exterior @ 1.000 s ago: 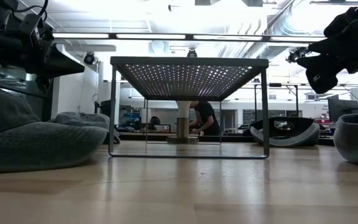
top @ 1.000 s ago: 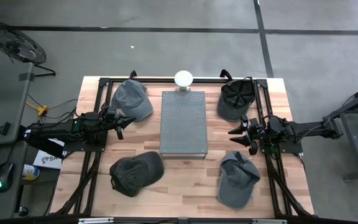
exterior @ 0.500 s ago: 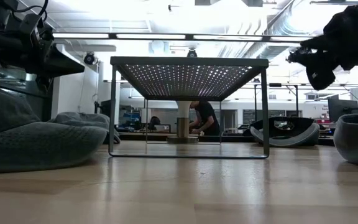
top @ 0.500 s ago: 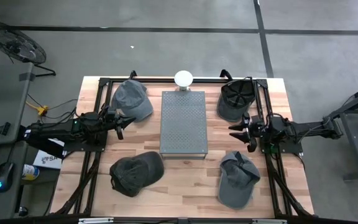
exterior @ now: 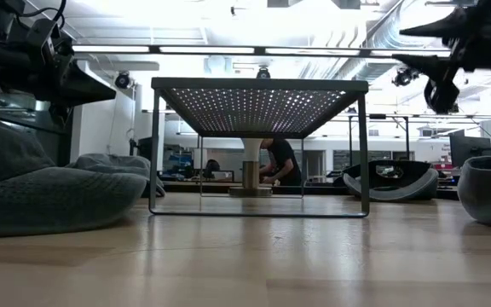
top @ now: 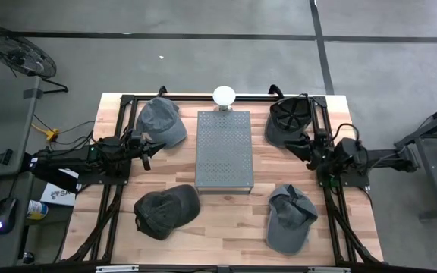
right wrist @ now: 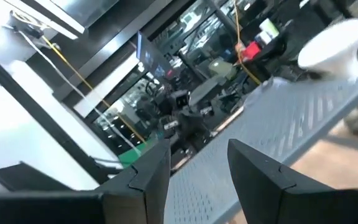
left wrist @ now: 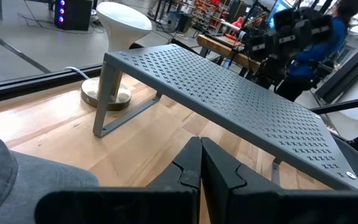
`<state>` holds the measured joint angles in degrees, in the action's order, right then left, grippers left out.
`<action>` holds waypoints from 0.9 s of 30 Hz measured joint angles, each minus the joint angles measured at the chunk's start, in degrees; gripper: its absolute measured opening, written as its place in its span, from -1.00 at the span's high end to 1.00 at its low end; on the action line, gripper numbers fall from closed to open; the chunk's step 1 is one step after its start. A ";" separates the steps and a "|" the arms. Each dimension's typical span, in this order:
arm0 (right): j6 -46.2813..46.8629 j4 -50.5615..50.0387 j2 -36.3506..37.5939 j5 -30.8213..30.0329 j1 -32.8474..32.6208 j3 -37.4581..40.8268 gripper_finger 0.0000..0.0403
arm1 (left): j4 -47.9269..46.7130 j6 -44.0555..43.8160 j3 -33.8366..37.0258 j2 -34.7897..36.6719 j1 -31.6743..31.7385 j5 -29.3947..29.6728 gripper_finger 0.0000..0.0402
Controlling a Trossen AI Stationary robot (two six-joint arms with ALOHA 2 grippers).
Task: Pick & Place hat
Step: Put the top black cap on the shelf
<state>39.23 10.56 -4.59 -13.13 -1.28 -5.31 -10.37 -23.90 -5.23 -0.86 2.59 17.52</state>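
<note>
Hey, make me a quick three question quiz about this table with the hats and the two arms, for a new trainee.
1. How many hats lie on the table?
2. True or false: the left end effector is shut.
3. Which hat lies upside down, opening upward? A) far left hat B) far right hat C) near left hat

Key: 1. four; 2. true; 3. B

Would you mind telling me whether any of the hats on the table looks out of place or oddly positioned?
One does: the black hat at the far right corner lies upside down, its hollow inside facing up, while the grey hat, the dark hat and the crumpled grey hat rest crown up. Nothing looks spilled or damaged.
</note>
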 joint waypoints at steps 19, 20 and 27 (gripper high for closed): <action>-4.95 -49.01 -34.54 -24.03 14.51 -45.52 0.24 | 0.00 0.02 0.00 -0.01 0.02 0.22 0.99; -4.29 -51.22 -36.42 -25.77 15.51 -47.31 0.24 | 0.01 0.01 0.00 -0.01 0.02 0.22 0.99; 6.63 -69.13 -46.89 -30.93 23.81 -56.60 0.24 | 0.02 0.00 0.00 0.00 0.00 0.22 0.99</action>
<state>45.86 -58.58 -51.48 -44.05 22.53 -61.91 -10.35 -23.90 -5.23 -0.87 2.59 17.74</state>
